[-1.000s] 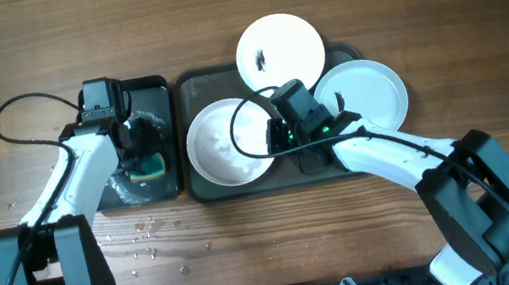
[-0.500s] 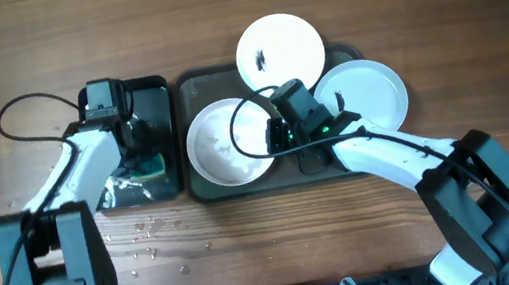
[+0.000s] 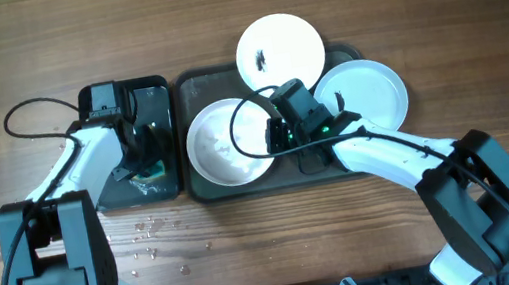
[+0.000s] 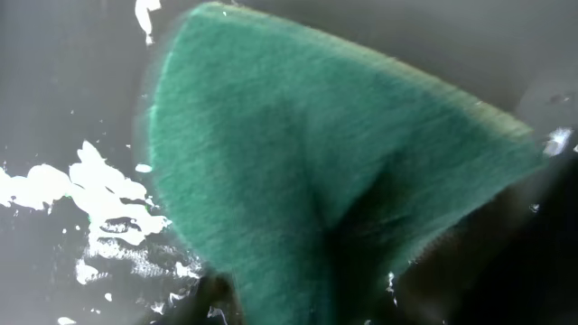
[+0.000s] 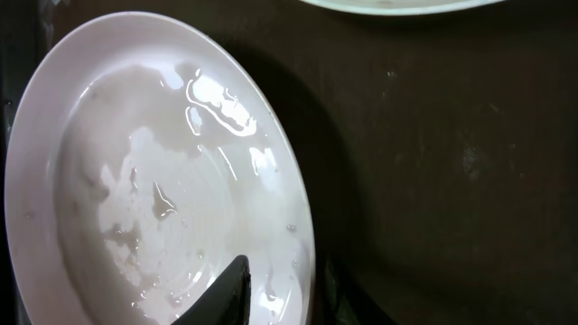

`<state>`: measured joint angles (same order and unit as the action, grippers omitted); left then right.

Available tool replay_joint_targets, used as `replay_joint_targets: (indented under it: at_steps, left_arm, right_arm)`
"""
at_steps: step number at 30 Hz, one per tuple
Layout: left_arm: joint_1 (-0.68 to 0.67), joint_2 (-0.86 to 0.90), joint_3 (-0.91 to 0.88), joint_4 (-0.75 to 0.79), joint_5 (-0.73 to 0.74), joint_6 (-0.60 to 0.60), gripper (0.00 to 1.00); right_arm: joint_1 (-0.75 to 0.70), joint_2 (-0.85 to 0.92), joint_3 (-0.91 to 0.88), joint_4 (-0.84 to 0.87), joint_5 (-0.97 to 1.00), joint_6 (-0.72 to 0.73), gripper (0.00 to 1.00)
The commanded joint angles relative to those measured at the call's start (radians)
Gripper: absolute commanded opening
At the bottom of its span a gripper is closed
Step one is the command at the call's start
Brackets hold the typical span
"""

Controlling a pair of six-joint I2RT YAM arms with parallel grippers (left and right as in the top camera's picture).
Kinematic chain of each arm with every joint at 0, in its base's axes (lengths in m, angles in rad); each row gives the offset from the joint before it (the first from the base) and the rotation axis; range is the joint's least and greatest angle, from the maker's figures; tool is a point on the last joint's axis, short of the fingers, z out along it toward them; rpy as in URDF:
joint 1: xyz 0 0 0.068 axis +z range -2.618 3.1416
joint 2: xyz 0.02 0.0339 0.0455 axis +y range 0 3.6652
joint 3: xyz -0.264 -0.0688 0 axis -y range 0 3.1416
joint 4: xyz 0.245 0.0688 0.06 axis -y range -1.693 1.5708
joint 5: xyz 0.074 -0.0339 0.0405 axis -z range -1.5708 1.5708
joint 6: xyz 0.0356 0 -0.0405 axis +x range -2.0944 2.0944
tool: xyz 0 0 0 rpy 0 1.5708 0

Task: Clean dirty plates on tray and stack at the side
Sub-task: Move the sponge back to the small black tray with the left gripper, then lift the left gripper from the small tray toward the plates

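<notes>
Three white plates are in the overhead view. A wet plate [image 3: 220,146] lies at the left of the dark grey tray [image 3: 194,86]. A plate with a black smear [image 3: 281,46] overhangs the tray's far rim. A plate with a dark smear lies at the tray's right. My right gripper [image 3: 274,137] is part open at the wet plate [image 5: 153,181]: one finger [image 5: 230,289] rests on top and the rim runs between the jaws [image 5: 284,280]. My left gripper [image 3: 143,157] is over the smaller black tray [image 3: 155,97], pinching a green sponge [image 4: 307,153] that creases between the jaws.
Water drops [image 3: 146,229] speckle the wood tabletop in front of the small black tray. The left arm's cable [image 3: 27,111] loops over the table at the far left. Bare wood table [image 3: 438,14] lies right of and behind the trays.
My left gripper has closed down on the green sponge and shifted slightly down over the small tray. The right arm and the plates have not moved.
</notes>
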<state>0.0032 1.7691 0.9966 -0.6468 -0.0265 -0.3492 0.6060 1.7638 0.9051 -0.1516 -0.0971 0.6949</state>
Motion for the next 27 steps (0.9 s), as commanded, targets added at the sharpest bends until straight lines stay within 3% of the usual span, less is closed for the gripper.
replay_joint_targets:
  at_steps: [1, 2, 3, 4, 5, 6, 8, 10, 14, 15, 23, 27]
  left_arm:
    - [0.004, 0.002, 0.010, -0.029, 0.052, 0.005, 0.04]
    - [0.005, 0.002, 0.009, -0.034, 0.051, 0.005, 0.04]
    - [0.005, 0.002, 0.009, -0.034, 0.051, 0.005, 0.14]
    - [0.005, 0.002, 0.010, -0.031, 0.051, 0.005, 0.40]
    - [0.005, 0.002, 0.010, -0.024, 0.051, 0.005, 0.73]
    - [0.005, 0.002, 0.010, -0.015, 0.051, 0.005, 0.73]
    - [0.005, 0.002, 0.010, 0.007, 0.051, 0.005, 0.64]
    - [0.005, 0.002, 0.010, 0.027, 0.051, 0.005, 0.43]
    - [0.005, 0.002, 0.010, 0.049, 0.043, 0.005, 0.19]
    - [0.005, 0.002, 0.010, 0.051, 0.043, 0.005, 0.07]
    - [0.005, -0.051, 0.048, 0.032, 0.043, 0.008, 0.04]
    - [0.005, -0.134, 0.052, 0.067, 0.044, 0.108, 0.04]
  right_arm:
    - [0.005, 0.015, -0.008, 0.005, -0.008, 0.011, 0.27]
    - [0.005, 0.015, -0.008, 0.005, -0.009, 0.011, 0.27]
    - [0.005, 0.015, -0.008, 0.005, -0.008, 0.011, 0.27]
    - [0.005, 0.015, -0.008, 0.005, -0.009, 0.011, 0.27]
    - [0.005, 0.015, -0.008, 0.005, -0.008, 0.011, 0.27]
    - [0.005, 0.015, -0.008, 0.005, -0.008, 0.011, 0.27]
    - [0.005, 0.015, -0.008, 0.005, -0.008, 0.011, 0.27]
    - [0.005, 0.015, -0.008, 0.005, -0.009, 0.011, 0.27]
    - [0.005, 0.015, -0.008, 0.005, -0.008, 0.011, 0.27]
    - [0.005, 0.015, -0.008, 0.005, -0.008, 0.011, 0.27]
    - [0.005, 0.015, -0.008, 0.009, -0.008, 0.011, 0.27]
    - [0.005, 0.015, -0.008, 0.008, -0.008, 0.003, 0.27]
